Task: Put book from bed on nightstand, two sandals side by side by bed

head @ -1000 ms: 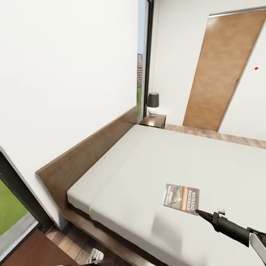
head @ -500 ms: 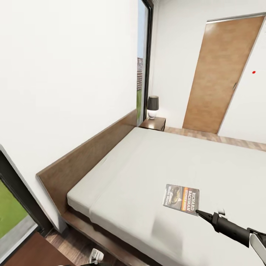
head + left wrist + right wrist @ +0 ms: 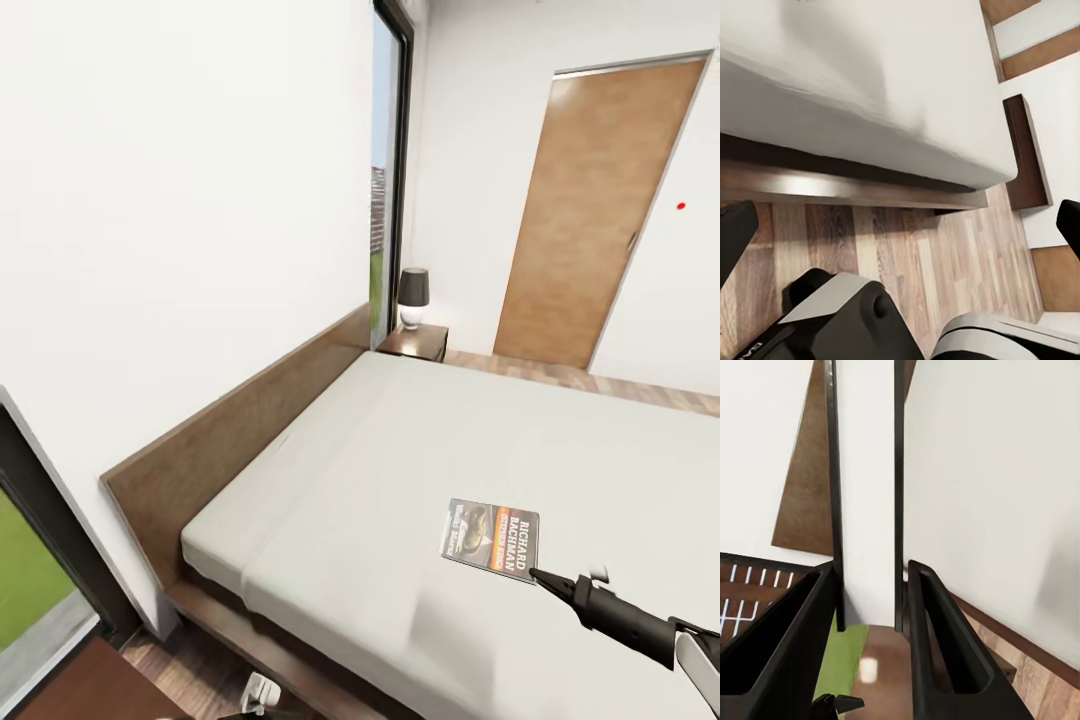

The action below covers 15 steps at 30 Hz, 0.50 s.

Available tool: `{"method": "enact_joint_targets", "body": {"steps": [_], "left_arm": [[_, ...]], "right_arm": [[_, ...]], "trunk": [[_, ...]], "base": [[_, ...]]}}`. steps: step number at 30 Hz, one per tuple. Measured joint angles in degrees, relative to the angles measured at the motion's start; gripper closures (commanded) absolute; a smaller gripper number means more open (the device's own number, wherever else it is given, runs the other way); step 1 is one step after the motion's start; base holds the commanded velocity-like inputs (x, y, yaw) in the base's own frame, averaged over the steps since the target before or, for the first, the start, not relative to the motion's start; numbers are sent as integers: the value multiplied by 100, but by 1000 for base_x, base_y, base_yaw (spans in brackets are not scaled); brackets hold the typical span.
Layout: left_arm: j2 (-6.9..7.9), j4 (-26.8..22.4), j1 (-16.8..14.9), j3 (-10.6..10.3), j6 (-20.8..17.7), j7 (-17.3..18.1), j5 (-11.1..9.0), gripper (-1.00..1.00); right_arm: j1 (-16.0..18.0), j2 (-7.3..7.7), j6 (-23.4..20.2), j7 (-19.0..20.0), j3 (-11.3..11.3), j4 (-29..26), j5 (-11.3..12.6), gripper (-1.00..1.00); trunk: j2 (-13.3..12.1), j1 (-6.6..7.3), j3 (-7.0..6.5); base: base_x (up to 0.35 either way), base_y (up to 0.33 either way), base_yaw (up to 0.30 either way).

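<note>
At lower right the book point(image 3: 491, 534) was held above the bed point(image 3: 420, 470), right hand point(image 3: 537, 574) gripping its edge, sandals unplaced.

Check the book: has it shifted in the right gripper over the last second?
No. The book is held at the same spot in the right gripper and moves with the robot; the camera tilted, shifting door and lamp.

head view high over bed point(image 3: 400, 470), wrists low
</note>
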State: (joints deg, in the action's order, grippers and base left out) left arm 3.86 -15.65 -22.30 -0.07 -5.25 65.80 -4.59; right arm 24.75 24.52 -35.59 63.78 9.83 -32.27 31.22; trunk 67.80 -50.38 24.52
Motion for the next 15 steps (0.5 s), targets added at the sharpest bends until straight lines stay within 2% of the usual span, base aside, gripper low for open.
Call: {"method": "enact_joint_targets", "body": {"steps": [15], "left_arm": [[0,0,0,-4,0,0,4,-100]], "right_arm": [[0,-1,43,-11,0,9,-1,100]], "trunk": [[0,0,-140]], "base": [[0,0,0]]}}
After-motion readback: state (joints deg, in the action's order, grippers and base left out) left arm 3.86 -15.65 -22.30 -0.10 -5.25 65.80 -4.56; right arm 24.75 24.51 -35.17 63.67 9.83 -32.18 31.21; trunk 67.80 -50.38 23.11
